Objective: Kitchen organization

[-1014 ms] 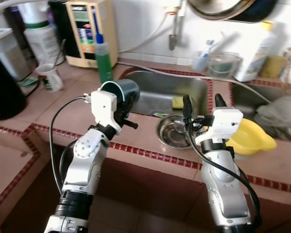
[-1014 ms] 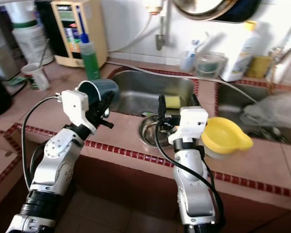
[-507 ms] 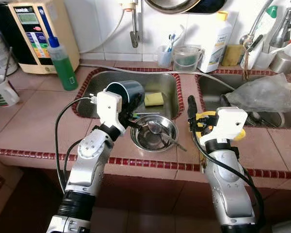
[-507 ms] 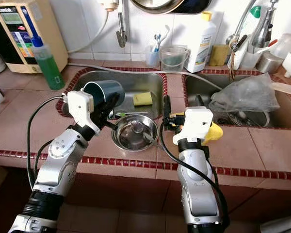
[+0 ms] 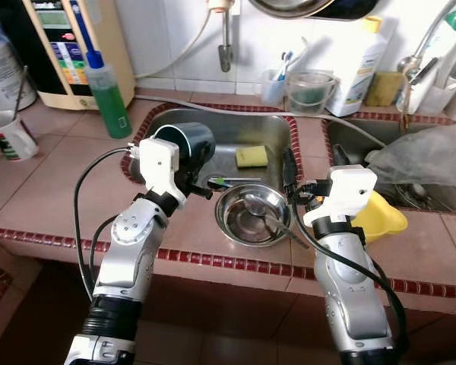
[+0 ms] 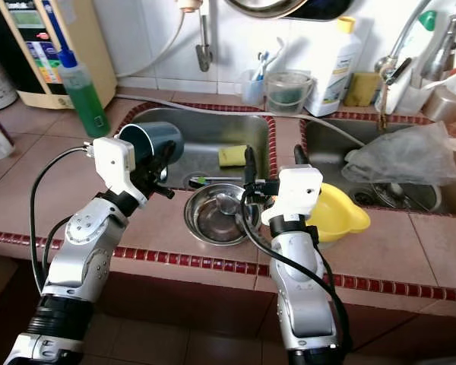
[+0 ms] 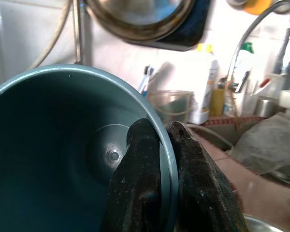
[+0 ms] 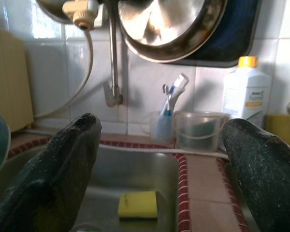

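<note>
A green soap bottle (image 5: 110, 95) stands near a beige water purifier (image 5: 76, 42).

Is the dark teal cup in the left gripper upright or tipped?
Tipped. The cup lies on its side in the left gripper, mouth facing the wrist camera, its inside empty.

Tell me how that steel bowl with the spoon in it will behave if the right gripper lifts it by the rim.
The steel bowl looks thin and shallow, so probably light and stiff. Its polished rim may be slippery between the right gripper's open black fingers. The loose spoon leaning inside would likely slide or rattle if the bowl tilts.
</note>
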Available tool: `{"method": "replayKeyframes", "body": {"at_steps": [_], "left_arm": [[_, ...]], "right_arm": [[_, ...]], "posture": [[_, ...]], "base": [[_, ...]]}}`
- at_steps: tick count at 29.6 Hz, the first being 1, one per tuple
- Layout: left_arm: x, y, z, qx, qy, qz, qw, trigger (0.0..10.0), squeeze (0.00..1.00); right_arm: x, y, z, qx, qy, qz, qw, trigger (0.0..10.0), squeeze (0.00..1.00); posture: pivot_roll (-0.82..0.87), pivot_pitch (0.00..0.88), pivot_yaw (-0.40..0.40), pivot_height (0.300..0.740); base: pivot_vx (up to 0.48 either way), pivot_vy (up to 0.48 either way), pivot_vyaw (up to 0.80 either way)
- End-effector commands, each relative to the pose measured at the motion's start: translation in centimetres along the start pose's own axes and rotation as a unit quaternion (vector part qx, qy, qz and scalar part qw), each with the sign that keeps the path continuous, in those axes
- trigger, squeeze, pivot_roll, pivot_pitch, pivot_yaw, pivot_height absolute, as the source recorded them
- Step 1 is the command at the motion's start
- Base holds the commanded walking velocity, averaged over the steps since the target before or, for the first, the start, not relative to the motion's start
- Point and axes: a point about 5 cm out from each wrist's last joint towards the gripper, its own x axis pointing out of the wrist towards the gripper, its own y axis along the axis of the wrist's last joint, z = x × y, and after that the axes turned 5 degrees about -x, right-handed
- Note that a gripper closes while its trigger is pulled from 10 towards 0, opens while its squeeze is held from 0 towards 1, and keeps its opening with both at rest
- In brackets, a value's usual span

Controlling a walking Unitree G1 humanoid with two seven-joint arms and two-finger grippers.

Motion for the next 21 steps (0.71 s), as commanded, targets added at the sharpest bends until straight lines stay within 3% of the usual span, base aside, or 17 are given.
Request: {"method": "replayKeyframes", "body": {"at_steps": [1,21], "left_arm": [[0.23,0.62,0.15,0.003,-0.006,0.008,1.000,10.0,0.00],[0.37,0.75,0.24,0.002,-0.007,0.012,1.000,10.0,0.00]], "right_arm": [[0.07,0.26,0.15,0.001,-0.001,0.007,1.000,10.0,0.00],[0.06,0.22,-0.11,0.006,0.007,0.008,1.000,10.0,0.00]], "posture": [[-0.09,0.028,0.044,0.740],[-0.08,0.015,0.038,0.740]], "base": [[0.244,0.000,0.00],[0.249,0.000,0.00]]}}
